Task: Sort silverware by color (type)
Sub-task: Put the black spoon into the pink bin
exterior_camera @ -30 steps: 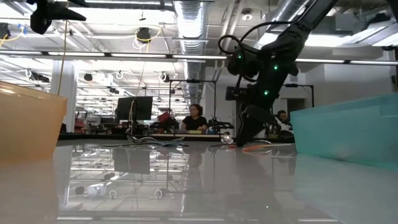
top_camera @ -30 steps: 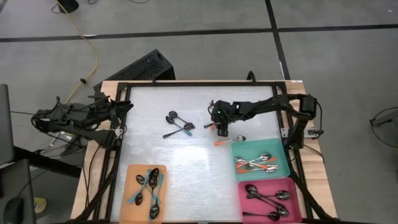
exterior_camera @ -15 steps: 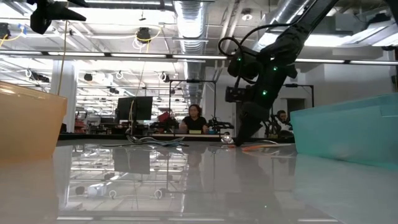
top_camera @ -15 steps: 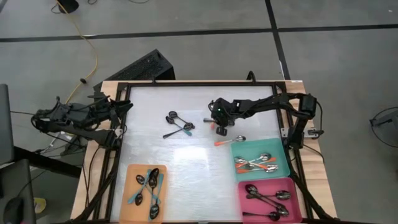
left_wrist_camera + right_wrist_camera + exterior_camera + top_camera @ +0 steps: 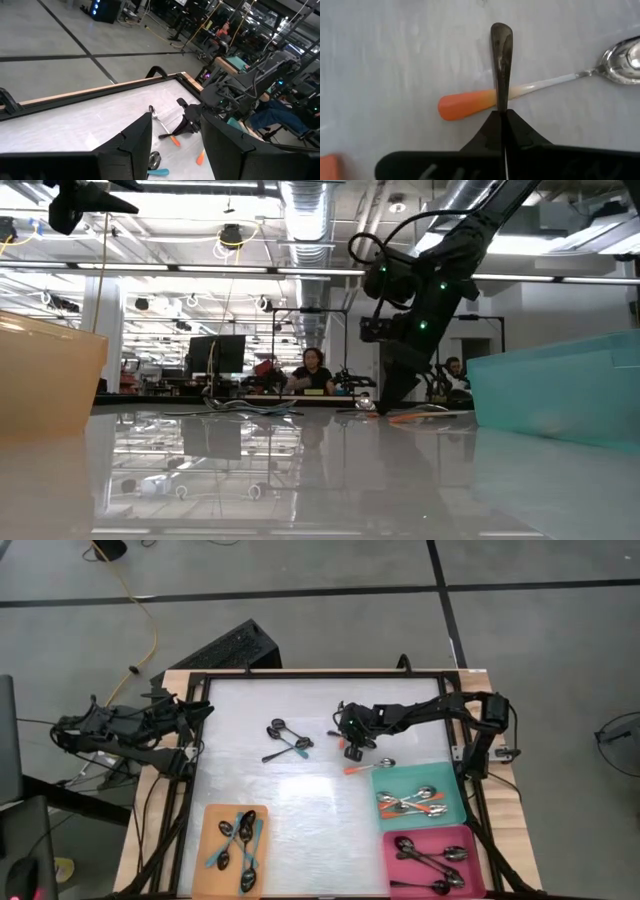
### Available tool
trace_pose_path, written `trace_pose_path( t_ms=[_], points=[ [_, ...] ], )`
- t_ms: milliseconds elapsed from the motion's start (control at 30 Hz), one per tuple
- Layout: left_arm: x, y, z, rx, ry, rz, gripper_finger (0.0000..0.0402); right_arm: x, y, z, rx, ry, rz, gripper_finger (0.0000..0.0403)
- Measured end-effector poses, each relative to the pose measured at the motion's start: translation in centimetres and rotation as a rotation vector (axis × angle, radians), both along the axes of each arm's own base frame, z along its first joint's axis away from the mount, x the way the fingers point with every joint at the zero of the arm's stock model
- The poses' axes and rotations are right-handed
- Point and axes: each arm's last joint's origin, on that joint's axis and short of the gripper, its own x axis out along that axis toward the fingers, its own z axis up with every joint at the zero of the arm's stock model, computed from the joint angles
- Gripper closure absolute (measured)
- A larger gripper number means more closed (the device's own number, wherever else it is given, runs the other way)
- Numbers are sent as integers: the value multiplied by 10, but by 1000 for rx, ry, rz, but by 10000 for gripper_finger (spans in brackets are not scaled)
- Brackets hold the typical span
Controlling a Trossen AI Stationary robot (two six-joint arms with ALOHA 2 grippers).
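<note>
Right gripper (image 5: 503, 116) is pinched shut on a dark metal spoon (image 5: 501, 60) handle, held above the orange-handled spoon (image 5: 485, 100) lying farther from the teal tray (image 5: 452, 785); left gripper (image 5: 175, 145) is parked spread at the table's left edge

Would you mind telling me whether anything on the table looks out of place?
Nothing is spilled, and colours look sorted: the orange tray holds teal-handled spoons and the teal tray holds orange-handled spoons. Right gripper is shut on a dark spoon; left gripper waits at the table's left edge.
</note>
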Motion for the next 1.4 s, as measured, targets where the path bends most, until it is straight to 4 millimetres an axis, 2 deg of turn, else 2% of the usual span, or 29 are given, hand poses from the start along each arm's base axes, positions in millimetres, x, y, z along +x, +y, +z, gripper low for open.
trace_pose_path(
  t_ms=[100,233,367,600,733,967,1200,1400],
  points=[
    [0,0,0,0,0,0,251,4,1,10,7,-26,-8,395],
    [0,0,0,3,2,-1,251,10,2,42,-22,-137,-2,395],
    [0,0,0,15,9,-4,251,9,7,66,-41,-194,2,396],
    [0,0,0,16,9,-1,251,0,31,117,-61,-342,38,396],
    [0,0,0,22,10,12,251,-14,55,148,-42,-428,76,396],
    [-1,1,1,32,5,47,251,-46,103,184,57,-520,158,396],
    [-1,1,1,31,4,47,251,-76,162,195,239,-504,249,396],
    [-1,1,1,32,5,48,251,-108,217,188,341,-391,240,396]
  ],
)
